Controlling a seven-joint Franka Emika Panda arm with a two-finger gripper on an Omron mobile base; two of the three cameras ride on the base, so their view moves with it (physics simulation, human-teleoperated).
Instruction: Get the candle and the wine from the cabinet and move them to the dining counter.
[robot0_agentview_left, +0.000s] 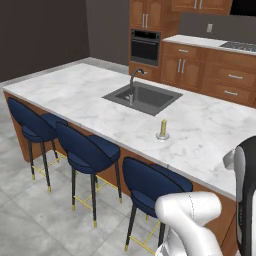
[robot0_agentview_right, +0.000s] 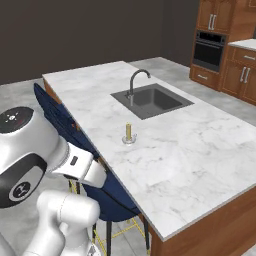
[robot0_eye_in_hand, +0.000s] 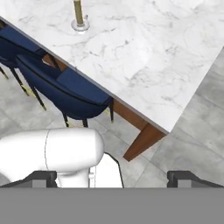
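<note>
Two fingertips (robot0_eye_in_hand: 40, 178) show our tool (robot0_eye_in_hand: 113, 179) spread wide, grasping nothing; the candle (robot0_agentview_left: 162, 130) stands upright near the bench's (robot0_agentview_left: 75, 87) stool-side edge.

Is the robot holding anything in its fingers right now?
No, nothing. Its fingers stand wide apart with only floor between them. The candle stands alone on the dining counter.

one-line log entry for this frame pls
candle: upright on dining counter, near sink | wine: not on counter | tool: open, empty, off counter
</note>
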